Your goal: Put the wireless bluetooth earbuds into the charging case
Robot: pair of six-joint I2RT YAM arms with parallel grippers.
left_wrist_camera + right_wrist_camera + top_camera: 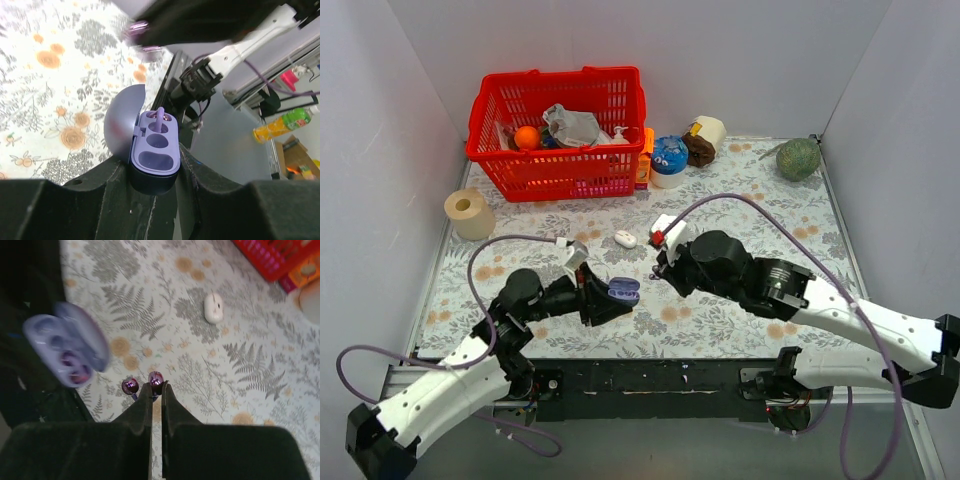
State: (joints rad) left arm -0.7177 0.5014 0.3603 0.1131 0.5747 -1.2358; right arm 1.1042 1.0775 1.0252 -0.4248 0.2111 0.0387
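My left gripper (616, 296) is shut on the charging case (623, 290), a lavender pebble held well above the table in front of the left arm. In the left wrist view the case (155, 152) sits between the fingers (205, 185) with its lid (122, 125) swung open to the left and its sockets facing the camera. In the right wrist view my right gripper (156, 385) is shut on one shiny purple earbud (156, 378) at its fingertips. The other earbud (130, 386) is up above the cloth just left of those tips. The case (65, 350) shows blurred at the left.
A small white oval object (625, 239) lies on the floral cloth behind the grippers. Along the back stand a red basket (560, 130) of items, a blue-topped tub (669, 160), a tape roll (708, 130) and a green ball (798, 158). A paper roll (470, 213) stands at left.
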